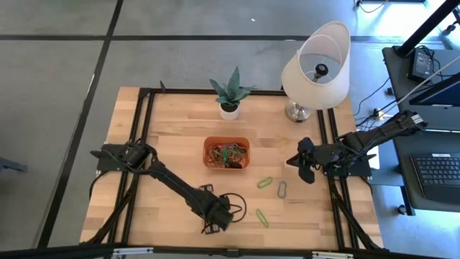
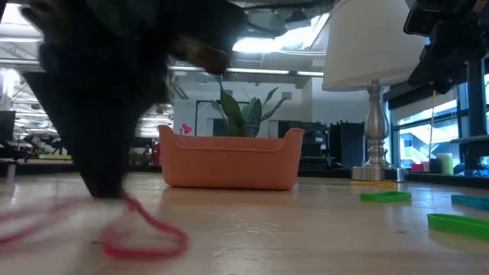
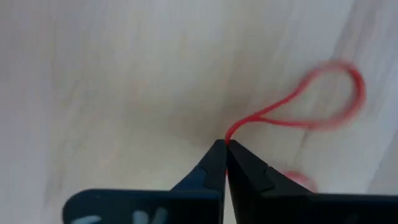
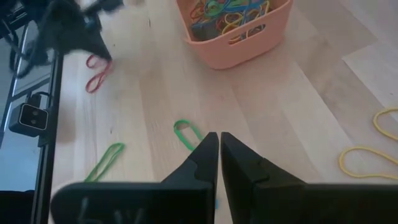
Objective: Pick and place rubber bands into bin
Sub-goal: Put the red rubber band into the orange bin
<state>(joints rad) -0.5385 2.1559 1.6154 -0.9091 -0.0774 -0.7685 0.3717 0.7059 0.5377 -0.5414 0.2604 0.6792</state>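
Observation:
The orange-red bin [image 1: 226,152] stands mid-table with several coloured rubber bands inside it [image 4: 230,12]. My left gripper [image 1: 223,214] is near the table's front edge, pointing down and shut on a red rubber band [image 3: 311,106]. That band lies looped on the wood [image 2: 145,237]. Two green bands [image 1: 264,182] [image 1: 283,189] [image 1: 261,216] and a blue one lie flat to the right of it. My right gripper [image 1: 302,162] hangs shut and empty above the table, right of the bin. My left gripper pinches one end of the red band [image 3: 226,138] between its two fingertips. The fingers come from above, pointing down. The rest of the loop [image 2: 153,243] lies slack on the table beside the fingers.
A small plant in a white pot [image 1: 229,109] and a white-shaded lamp [image 1: 316,68] stand at the far edge. Black frame rails [image 1: 144,144] run along the table's sides. Two yellow bands [image 4: 367,158] lie on the wood near my right gripper.

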